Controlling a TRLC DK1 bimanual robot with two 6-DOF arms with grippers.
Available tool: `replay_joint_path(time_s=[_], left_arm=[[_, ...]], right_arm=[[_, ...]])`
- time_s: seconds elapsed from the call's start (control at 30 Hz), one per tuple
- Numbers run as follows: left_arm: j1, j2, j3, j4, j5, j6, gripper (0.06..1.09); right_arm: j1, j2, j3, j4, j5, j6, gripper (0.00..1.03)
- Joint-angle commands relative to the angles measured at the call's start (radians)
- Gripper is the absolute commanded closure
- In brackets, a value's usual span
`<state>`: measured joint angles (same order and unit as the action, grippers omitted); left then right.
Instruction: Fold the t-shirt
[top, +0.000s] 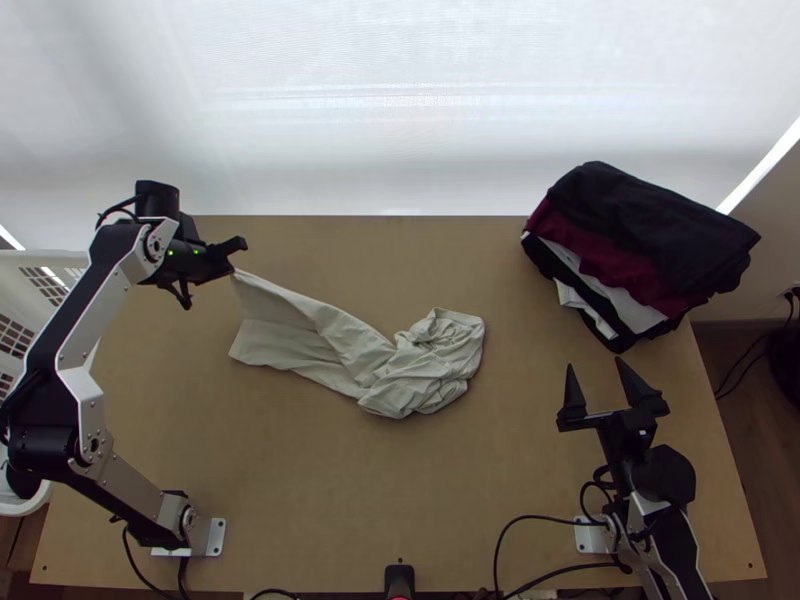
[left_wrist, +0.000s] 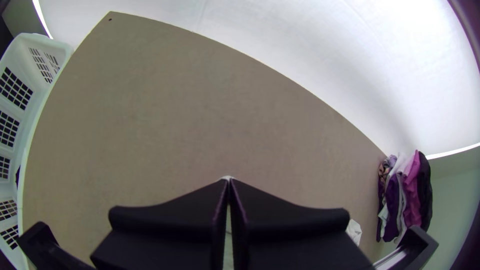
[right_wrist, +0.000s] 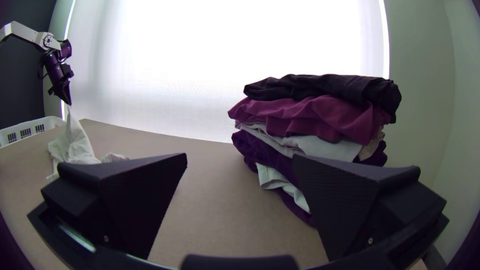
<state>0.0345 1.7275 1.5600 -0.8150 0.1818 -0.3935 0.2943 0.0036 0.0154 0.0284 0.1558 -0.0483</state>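
The left gripper (top: 232, 268) holds one corner of the pale t-shirt (top: 310, 335) up off the table at the back left. From there the cloth slants down, and its other end lies bunched mid-table. In the left wrist view the gripper (left_wrist: 228, 181) has its fingers pressed together, a bit of pale cloth at their tips. Over the table's right side, well away from the shirt, the right gripper (top: 595, 365) stands open; in the right wrist view nothing is between the fingers of the gripper (right_wrist: 240, 160). The lifted shirt (right_wrist: 75, 142) hangs from the left gripper there too.
A stack of folded clothes (top: 640, 250), dark, maroon and white, stands at the table's back right, beyond the right gripper. A white laundry basket (top: 40, 275) is beside the table's left edge. Bare table (top: 300, 470) lies in front of the shirt.
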Motion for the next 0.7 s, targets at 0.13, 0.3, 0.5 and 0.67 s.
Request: replay_joint_path(time_s=[0.13,0.3,0.5,0.67], left_arm=[[-0.016,-0.042,0.032,-0.007,-0.01,-0.021,1.05],[-0.048,-0.063,0.028,-0.004,-0.01,-0.027,1.05],[-0.091,-0.114,-0.015,0.022,-0.01,-0.045,1.05],[-0.104,-0.138,-0.037,0.036,-0.01,-0.057,1.05]], right_arm=[[0.059,0.114,0.173,-0.117,-0.006,0.08,0.04],[0.149,0.444,0.455,-0.283,-0.021,0.174,0.04],[0.256,0.625,0.606,-0.364,-0.117,0.225,0.04],[0.353,0.762,0.607,-0.395,-0.142,0.211,0.04]])
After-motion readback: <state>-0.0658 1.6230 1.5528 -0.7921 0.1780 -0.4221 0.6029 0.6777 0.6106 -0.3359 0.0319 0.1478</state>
